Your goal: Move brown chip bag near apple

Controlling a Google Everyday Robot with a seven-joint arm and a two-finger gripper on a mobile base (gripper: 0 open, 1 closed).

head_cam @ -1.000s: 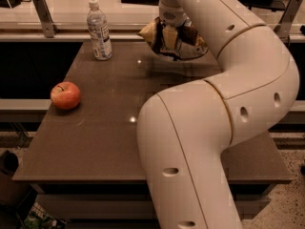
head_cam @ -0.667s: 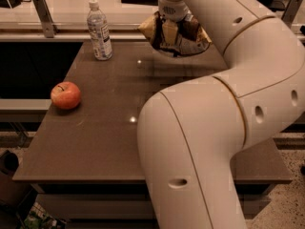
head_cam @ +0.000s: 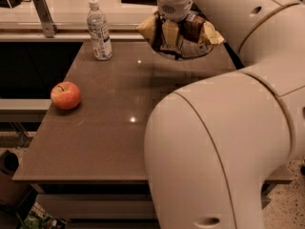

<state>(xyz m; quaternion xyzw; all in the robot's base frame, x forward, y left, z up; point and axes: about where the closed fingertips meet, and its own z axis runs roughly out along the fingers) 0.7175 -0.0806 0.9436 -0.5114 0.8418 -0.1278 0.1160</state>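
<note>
The brown chip bag (head_cam: 193,32), dark brown with pale yellow edges and a silvery underside, hangs above the far right part of the table. My gripper (head_cam: 170,35) is shut on it from above and holds it off the surface. The apple (head_cam: 66,95), red-orange with a short stem, sits on the table near its left edge, well to the left of the bag and nearer the camera.
A clear water bottle (head_cam: 99,31) with a white label stands at the table's far left. The brown table (head_cam: 109,142) has a pale counter behind it. My large white arm (head_cam: 224,147) covers the right half of the view.
My gripper has lifted the chip bag slightly higher and shifted it a little to the right. The apple and the bottle have not moved.
</note>
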